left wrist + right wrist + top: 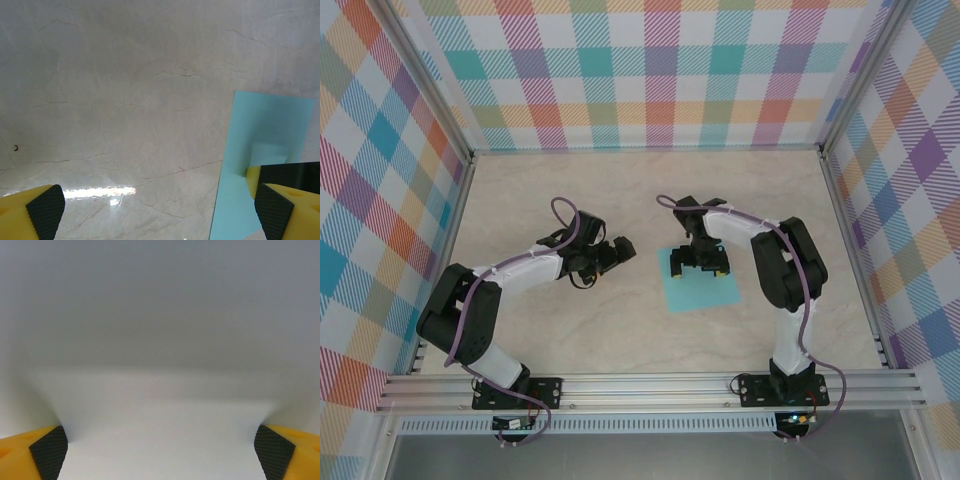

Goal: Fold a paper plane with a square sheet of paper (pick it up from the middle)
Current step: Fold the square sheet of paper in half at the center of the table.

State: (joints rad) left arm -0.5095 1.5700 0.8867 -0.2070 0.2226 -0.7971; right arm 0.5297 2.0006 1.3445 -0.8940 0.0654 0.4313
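Turquoise paper sheet [705,292] on the counter [570,190]; right gripper [698,268], spread wide, over its middle; left gripper [617,252], likewise spread, just left of it.

bench [620,200]: pale marbled surface with thin dark veins, glossy
walls [650,70]: pastel plaid on three sides
rail [650,385]: aluminium, along near edge
speck [15,147]: small, dark, on bench

The top external camera sits high behind the arm bases, looking down on the tabletop [570,330]. The left wrist camera looks closely across it past the left end effector [159,212]. The square sheet of paper [270,125] at its right edge also lies right of centre in the top view. The right wrist camera, past the right end effector [160,450], faces a pale surface at very close range.
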